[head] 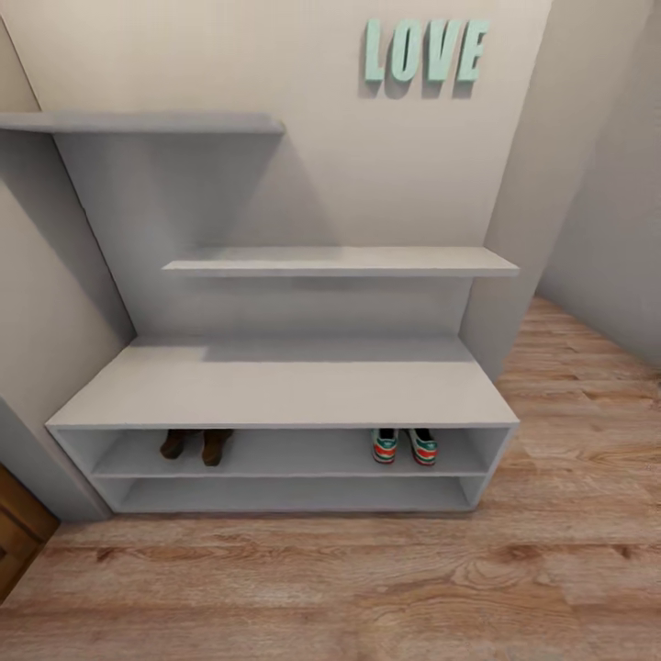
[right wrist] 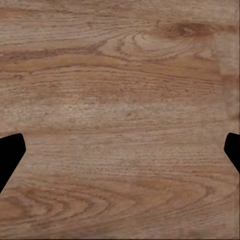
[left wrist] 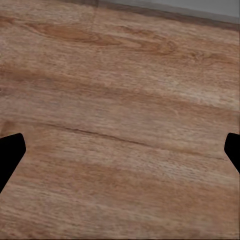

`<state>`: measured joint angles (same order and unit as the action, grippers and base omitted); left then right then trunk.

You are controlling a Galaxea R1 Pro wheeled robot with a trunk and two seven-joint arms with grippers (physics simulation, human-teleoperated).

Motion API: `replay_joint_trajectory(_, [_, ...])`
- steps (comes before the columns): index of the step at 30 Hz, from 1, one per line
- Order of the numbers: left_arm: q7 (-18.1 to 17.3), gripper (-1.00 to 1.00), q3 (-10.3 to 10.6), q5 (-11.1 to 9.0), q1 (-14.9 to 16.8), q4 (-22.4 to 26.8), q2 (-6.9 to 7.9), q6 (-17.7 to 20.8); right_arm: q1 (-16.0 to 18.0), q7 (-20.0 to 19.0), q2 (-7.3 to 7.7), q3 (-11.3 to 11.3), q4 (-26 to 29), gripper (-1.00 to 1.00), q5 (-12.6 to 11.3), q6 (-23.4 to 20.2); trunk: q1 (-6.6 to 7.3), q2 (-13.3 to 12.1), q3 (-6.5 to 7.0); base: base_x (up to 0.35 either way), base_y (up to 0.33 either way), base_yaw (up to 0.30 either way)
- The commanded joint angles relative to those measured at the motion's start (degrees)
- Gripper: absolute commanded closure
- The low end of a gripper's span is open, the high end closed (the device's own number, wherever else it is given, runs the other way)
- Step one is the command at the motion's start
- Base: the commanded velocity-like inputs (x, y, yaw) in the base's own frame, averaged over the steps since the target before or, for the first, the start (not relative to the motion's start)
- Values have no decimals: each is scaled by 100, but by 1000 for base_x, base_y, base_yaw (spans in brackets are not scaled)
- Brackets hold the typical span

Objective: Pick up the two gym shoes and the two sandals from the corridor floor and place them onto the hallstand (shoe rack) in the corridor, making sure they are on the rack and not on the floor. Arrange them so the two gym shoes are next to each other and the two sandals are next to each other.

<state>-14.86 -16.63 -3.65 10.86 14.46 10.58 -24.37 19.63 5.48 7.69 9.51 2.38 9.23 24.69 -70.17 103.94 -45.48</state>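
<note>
gym shoes (head: 404, 446) paired, hallstand (head: 275, 390) upper row | sandals (head: 196, 445) apparently paired, same row

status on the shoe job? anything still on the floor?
Looks done: the two dark brown sandals sit side by side on the pale grey hallstand's upper open shelf row, the two teal-and-red gym shoes paired at its right. In hand: nothing; both wrist views show open fingers over the bare wood-grain floor. Nothing visibly left.

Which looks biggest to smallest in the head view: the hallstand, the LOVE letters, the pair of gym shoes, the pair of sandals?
1. hallstand, by far
2. LOVE letters
3. gym shoes and sandals look about alike, both half hidden under the bench top, so no ranking between them.
</note>
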Motion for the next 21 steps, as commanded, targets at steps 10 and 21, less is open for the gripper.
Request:
replay_joint_trajectory(10, [242, -100, -18, -31, -43, -703, 35, -3, -286, 355, -43, 34, -46, -100, 69, 2, 221, -401, 264, 0, 0, -119])
replay_joint_trajectory(21, [664, -100, 27, -16, -269, -819, 18, -121, -354, 379, -48, 34, -82, -100, 70, 1, 463, -842, 517, 0, 0, -72])
